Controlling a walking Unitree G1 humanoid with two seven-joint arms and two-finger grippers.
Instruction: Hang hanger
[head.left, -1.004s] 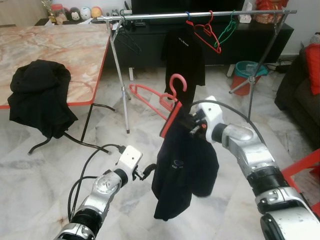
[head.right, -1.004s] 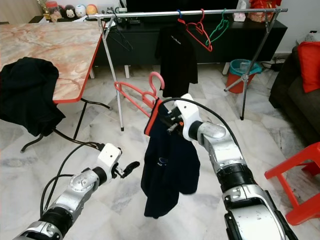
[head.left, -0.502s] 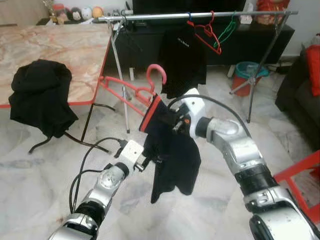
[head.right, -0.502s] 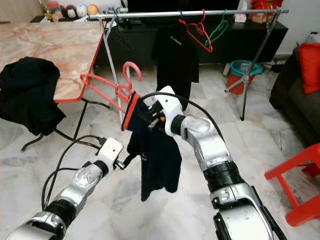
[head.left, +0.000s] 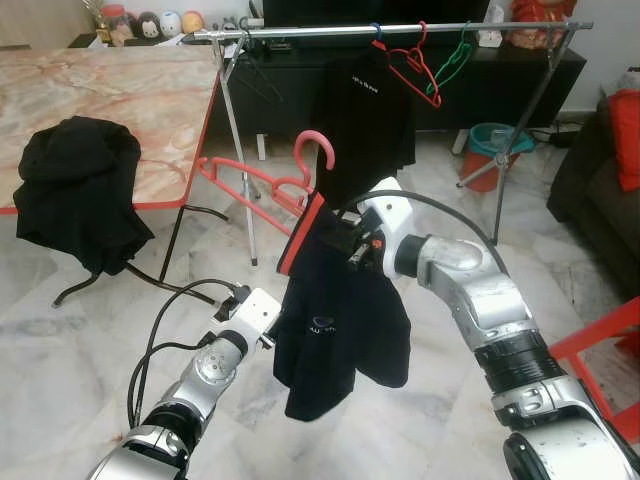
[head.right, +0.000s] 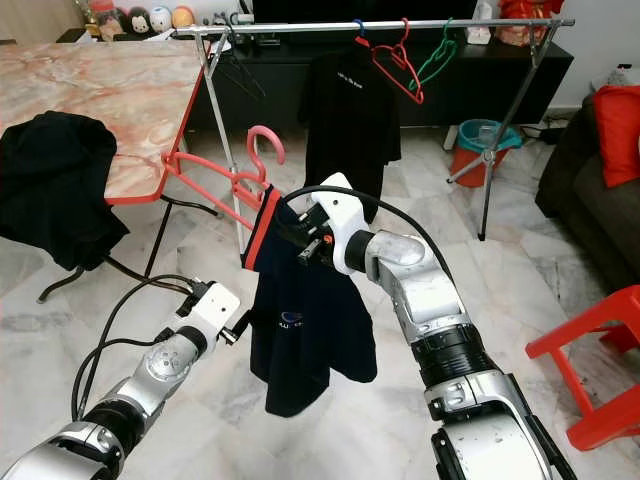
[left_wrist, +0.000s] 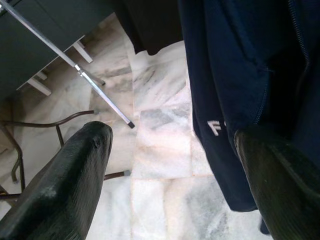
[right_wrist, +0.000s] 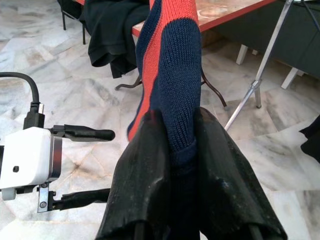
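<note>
A red hanger (head.left: 262, 183) carries a navy garment (head.left: 340, 330) with a red-edged collar (right_wrist: 170, 75). My right gripper (head.left: 345, 245) is shut on that collar and holds hanger and garment in the air, lower than the silver clothes rail (head.left: 400, 30) and in front of it. The hanger's hook points up, free of the rail. My left gripper (head.right: 240, 322) is open, low beside the garment's lower left edge. In the left wrist view its fingers (left_wrist: 75, 175) are spread wide, with the navy cloth (left_wrist: 235, 75) by one finger.
On the rail hang a black shirt (head.left: 365, 120), a red hanger (head.left: 410, 65), a green hanger (head.left: 455, 60) and a black hanger (head.left: 258, 88). A marble table (head.left: 120, 100) with black clothes (head.left: 75, 190) stands left. A red chair (head.left: 600, 350) and teal bin (head.left: 495, 140) are right.
My right gripper has carried the hanger and garment leftward over the second. The garment now hangs slightly higher. My left gripper has come close to its lower edge.
</note>
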